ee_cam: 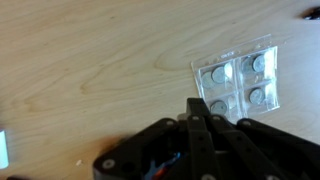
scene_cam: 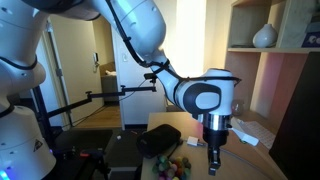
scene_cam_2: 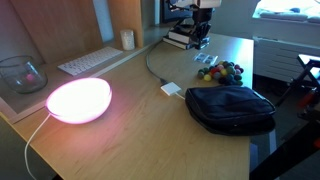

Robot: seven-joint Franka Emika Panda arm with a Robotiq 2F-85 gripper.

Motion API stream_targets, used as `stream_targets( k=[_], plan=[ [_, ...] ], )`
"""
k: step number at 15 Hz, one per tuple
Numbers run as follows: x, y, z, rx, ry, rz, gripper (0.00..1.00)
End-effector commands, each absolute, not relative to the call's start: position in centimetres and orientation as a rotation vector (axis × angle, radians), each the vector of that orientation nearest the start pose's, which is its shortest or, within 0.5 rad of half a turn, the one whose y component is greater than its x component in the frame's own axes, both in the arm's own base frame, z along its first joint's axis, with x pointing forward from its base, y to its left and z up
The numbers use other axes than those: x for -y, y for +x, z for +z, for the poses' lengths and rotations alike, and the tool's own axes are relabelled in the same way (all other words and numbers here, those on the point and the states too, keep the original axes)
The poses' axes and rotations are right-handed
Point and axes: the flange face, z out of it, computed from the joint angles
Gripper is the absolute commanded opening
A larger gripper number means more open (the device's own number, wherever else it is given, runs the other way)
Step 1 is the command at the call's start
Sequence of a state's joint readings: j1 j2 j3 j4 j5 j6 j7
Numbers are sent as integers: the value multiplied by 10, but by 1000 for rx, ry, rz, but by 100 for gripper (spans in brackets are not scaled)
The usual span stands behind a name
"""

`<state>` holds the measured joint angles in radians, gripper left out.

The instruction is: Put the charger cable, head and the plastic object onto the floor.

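The plastic object is a clear blister sheet holding several round discs. It lies flat on the pale tabletop, and an exterior view shows it near the far edge. My gripper is shut with nothing between its fingers, its tip just at the sheet's near corner. It points down at the table in both exterior views. The white head lies mid-table, beside the black pouch. The thin charger cable runs from the head toward the table's back. Brown floor shows beyond the table.
A black pouch lies at the table's edge, with a cluster of coloured balls behind it. A glowing pink lamp, a keyboard and a glass bowl occupy the other side. A stack of books stands behind the gripper.
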<state>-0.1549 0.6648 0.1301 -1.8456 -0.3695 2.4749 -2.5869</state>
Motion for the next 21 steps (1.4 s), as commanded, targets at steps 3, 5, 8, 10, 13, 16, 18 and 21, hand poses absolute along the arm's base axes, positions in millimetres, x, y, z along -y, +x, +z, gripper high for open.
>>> stream_targets(
  k=[3, 5, 8, 10, 13, 16, 18, 21],
  plan=[
    [18, 629, 168, -3077, 492, -254, 1],
    [16, 627, 169, -3077, 497, -257, 1],
    [17, 626, 168, -3079, 498, -260, 1],
    [17, 626, 168, -3078, 499, -261, 0],
    [28, 629, 157, -3091, 535, -267, 0],
    [43, 632, 141, -3118, 574, -272, 0],
    [51, 633, 133, -3122, 611, -270, 0],
    [62, 637, 121, -3137, 661, -273, 0]
  ],
)
